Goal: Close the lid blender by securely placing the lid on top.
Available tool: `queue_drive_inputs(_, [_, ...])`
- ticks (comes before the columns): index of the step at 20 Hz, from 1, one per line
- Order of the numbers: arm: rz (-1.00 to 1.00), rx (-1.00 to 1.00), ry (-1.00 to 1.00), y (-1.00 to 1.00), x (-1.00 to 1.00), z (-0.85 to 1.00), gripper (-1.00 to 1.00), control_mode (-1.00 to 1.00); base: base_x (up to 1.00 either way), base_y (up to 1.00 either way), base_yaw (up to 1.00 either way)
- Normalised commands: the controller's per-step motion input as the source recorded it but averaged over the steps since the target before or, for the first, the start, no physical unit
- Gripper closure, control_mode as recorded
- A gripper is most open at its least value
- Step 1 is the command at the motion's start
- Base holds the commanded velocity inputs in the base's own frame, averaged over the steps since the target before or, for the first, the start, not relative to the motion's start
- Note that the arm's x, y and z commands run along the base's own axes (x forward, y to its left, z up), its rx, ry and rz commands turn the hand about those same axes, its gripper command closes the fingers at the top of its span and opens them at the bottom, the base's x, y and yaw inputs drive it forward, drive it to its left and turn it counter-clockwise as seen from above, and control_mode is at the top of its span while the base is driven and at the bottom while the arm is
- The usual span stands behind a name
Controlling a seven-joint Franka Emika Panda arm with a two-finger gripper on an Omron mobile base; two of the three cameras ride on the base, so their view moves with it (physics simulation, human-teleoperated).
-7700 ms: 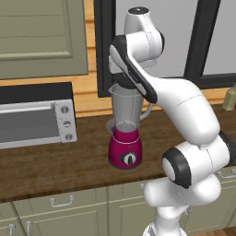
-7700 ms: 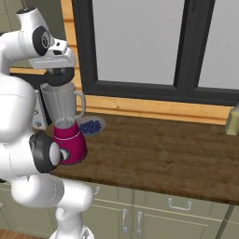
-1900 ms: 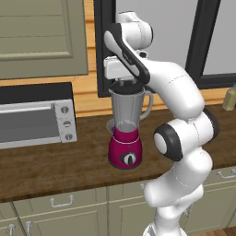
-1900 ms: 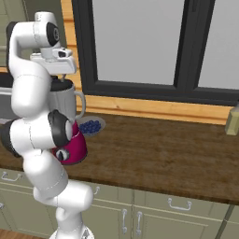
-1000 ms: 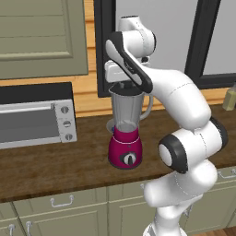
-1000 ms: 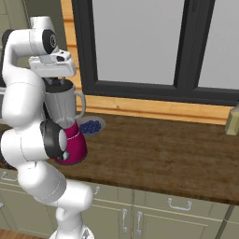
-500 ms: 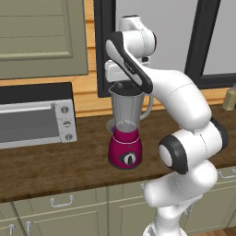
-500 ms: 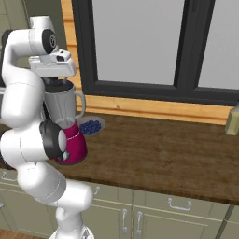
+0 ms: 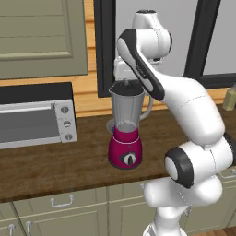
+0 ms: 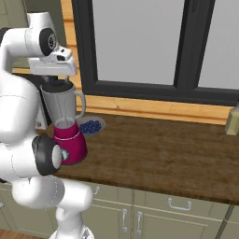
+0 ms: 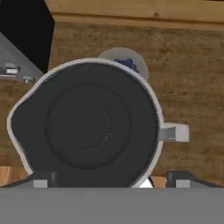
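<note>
The blender [image 9: 125, 150] stands on the wooden counter, with a magenta base and a clear grey jar [image 10: 60, 106] on top. In the hand view the black lid [image 11: 87, 124] lies flat inside the jar's pale rim [image 11: 154, 109], and the jar handle [image 11: 175, 132] sticks out to the right. My gripper [image 11: 109, 180] hangs straight above the jar top. It is open, its two dark fingertips [image 11: 41, 179] spread wide on either side of the lid and holding nothing. From the base views the hand [image 9: 123, 73] sits just over the jar mouth.
A silver toaster oven [image 9: 34, 117] stands left of the blender. A small plate of blueberries [image 10: 91, 126] lies just behind it. A pale bottle [image 10: 232, 120] sits at the far right by the window sill. Upper cabinets [image 9: 41, 37] hang at the left.
Since about two seconds ago the arm's elbow has shifted slightly while the hand stayed over the jar. Only the arm has moved in the last second.
</note>
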Motion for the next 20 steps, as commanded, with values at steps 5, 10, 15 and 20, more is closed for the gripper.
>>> queue_drive_inputs(5, [0.00,0.16,-0.35,-1.00,-1.00,-0.84,-1.00,-1.00,0.00,0.00,0.00])
queue_drive_inputs(10, [0.00,0.04,-0.27,-1.00,-1.00,-1.00,-1.00,-1.00,0.00,0.00,0.00])
queue_drive_inputs(15, [0.00,0.06,-0.46,-0.96,-1.00,-0.55,-1.00,-1.00,0.00,0.00,0.00])
queue_drive_inputs(20, [0.00,0.23,-0.77,-0.51,-0.97,0.78,-1.00,-1.00,0.00,0.00,0.00])
